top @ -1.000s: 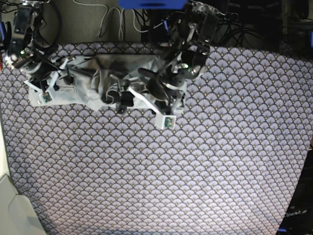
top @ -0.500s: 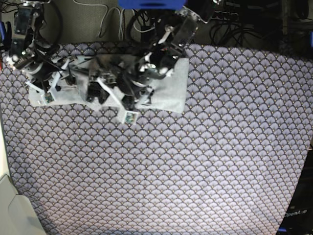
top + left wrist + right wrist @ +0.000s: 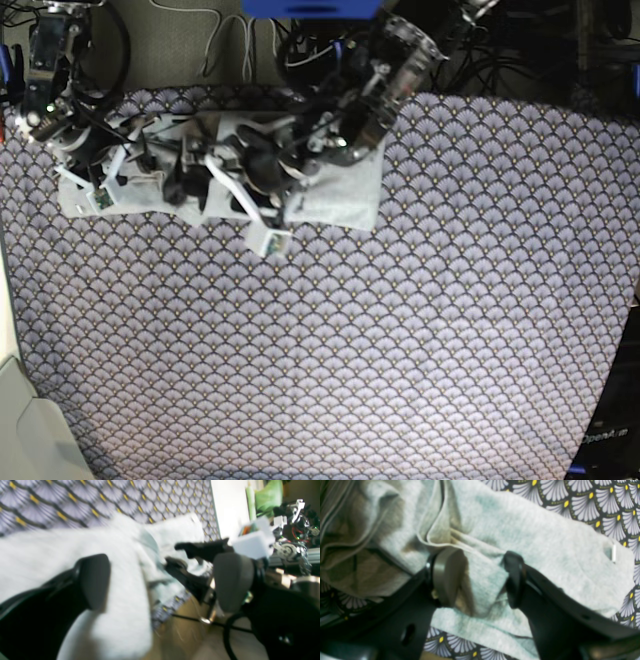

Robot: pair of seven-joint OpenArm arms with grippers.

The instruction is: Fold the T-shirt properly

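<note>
The light grey T-shirt [image 3: 345, 185] lies bunched along the far edge of the table, its right part flat. My left gripper [image 3: 195, 170] reaches across it to the crumpled middle. In the left wrist view the left gripper [image 3: 162, 580] stands wide open over the T-shirt [image 3: 50, 547], with nothing pinched. My right gripper [image 3: 128, 165] is at the shirt's left end. Seen from the right wrist, the right gripper [image 3: 481, 580] is part open around a raised fold of the T-shirt [image 3: 545, 542].
The purple fan-scale tablecloth [image 3: 400, 350] covers the table in front of the shirt. Cables and arm bases crowd the back edge [image 3: 230, 40]. A pale object [image 3: 20, 420] sits at the near left corner.
My left arm has swung left, from the shirt's right part to its middle, leaving the right part flat and uncovered. The right arm has stayed where it was.
</note>
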